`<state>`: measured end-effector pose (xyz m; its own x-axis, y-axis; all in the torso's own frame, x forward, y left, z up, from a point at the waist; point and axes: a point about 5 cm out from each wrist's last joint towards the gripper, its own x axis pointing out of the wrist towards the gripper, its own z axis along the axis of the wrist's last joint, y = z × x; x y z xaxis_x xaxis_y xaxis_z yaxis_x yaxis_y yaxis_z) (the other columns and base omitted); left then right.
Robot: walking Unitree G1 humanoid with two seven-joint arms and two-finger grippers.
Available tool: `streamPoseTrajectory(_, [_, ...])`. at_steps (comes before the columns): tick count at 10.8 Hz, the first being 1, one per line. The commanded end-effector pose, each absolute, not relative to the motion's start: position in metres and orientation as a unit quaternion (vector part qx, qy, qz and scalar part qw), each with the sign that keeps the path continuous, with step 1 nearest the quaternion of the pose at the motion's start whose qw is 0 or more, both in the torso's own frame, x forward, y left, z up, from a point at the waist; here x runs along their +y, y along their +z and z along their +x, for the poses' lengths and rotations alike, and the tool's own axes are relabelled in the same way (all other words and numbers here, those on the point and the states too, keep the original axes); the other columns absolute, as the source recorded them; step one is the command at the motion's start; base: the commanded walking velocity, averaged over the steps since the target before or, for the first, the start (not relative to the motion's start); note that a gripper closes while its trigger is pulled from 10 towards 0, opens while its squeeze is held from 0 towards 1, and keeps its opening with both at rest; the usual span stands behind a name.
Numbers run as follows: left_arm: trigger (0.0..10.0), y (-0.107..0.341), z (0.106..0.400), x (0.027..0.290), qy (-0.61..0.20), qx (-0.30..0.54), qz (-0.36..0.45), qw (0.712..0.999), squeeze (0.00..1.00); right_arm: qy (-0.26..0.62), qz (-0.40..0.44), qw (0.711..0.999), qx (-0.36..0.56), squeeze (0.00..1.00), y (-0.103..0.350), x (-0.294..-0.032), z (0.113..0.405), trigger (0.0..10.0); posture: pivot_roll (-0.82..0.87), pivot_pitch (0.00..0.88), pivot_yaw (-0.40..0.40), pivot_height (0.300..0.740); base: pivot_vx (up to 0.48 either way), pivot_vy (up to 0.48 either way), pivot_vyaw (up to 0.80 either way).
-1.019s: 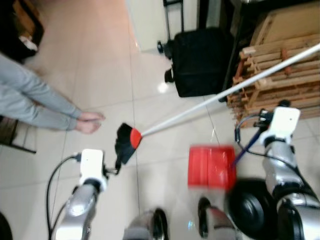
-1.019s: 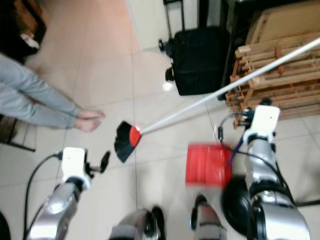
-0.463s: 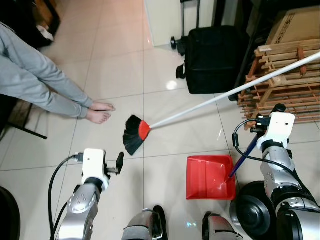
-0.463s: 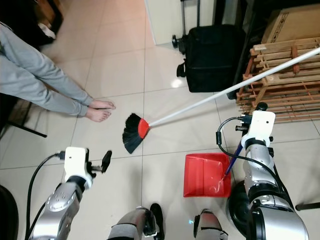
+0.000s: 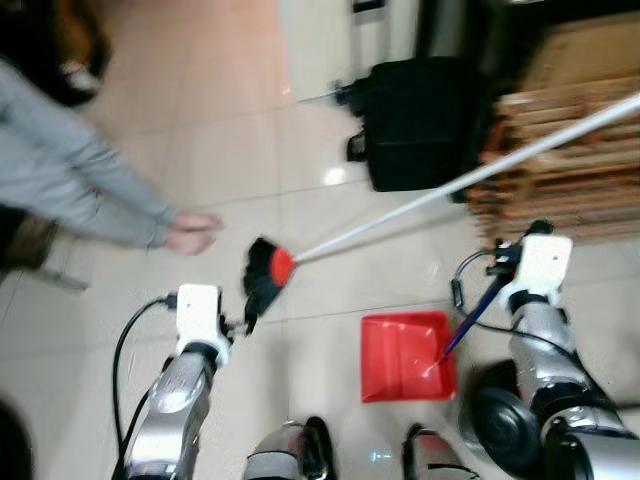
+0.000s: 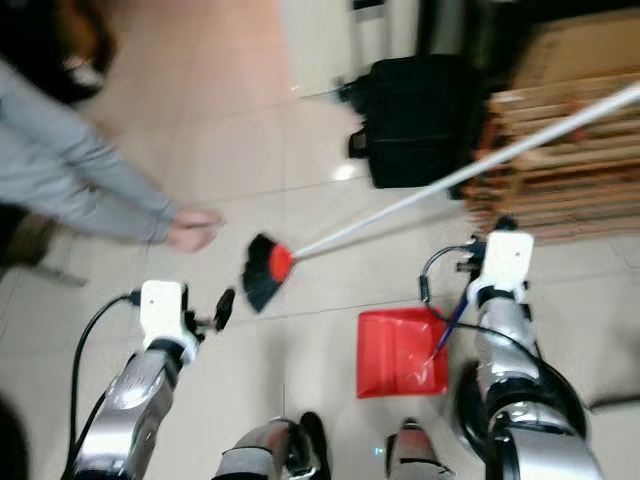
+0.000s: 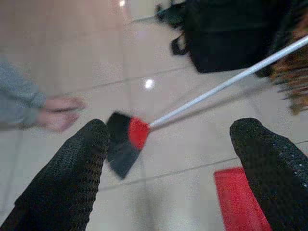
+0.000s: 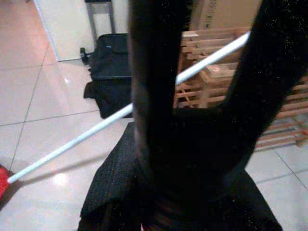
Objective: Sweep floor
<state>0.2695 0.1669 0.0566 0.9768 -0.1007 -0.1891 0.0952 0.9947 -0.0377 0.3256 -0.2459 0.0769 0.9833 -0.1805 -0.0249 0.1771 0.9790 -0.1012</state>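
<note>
A broom lies slanted over the tiled floor, its black bristles and red collar (image 5: 265, 277) low and its long white handle (image 5: 450, 188) rising to rest against wooden pallets. My left gripper (image 5: 243, 318) is open just beside the bristles, apart from them; in the left wrist view the broom head (image 7: 126, 144) lies ahead between the spread fingers (image 7: 72, 178). A red dustpan (image 5: 400, 360) sits flat on the floor in front of me. Its blue handle (image 5: 465, 322) runs up into my right gripper (image 5: 500, 283), which is shut on it.
A person's bare feet (image 5: 190, 230) and grey trouser legs (image 5: 70, 180) reach in from the left, close to the broom head. A black suitcase (image 5: 420, 120) stands at the back, stacked wooden pallets (image 5: 570, 150) at the right. The broom head lies between the feet and the dustpan.
The whole picture has shifted and blurred, so the camera moved. My left gripper sits slightly nearer the bristles. The right gripper still holds the dustpan handle.
</note>
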Motion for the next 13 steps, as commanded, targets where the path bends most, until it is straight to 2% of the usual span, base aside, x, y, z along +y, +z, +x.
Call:
streamPoseTrajectory(1, [10.0, 0.051, 0.268, 0.17, -0.04, 0.104, -0.015, 0.994, 0.0, -0.076, -0.054, 0.996, 0.014, 0.0, 0.077, -0.241, 0.325, 10.0, -0.12, 0.163, 0.143, 0.74, 0.0, 0.0, -0.8])
streamPoseTrajectory(13, [10.0, 0.068, 0.288, 0.158, -0.033, 0.07, -0.036, 0.996, 0.0, -0.012, -0.044, 0.999, 0.016, 0.0, 0.067, -0.208, 0.32, 10.0, -0.16, 0.127, 0.119, 0.74, 0.0, 0.0, -0.8])
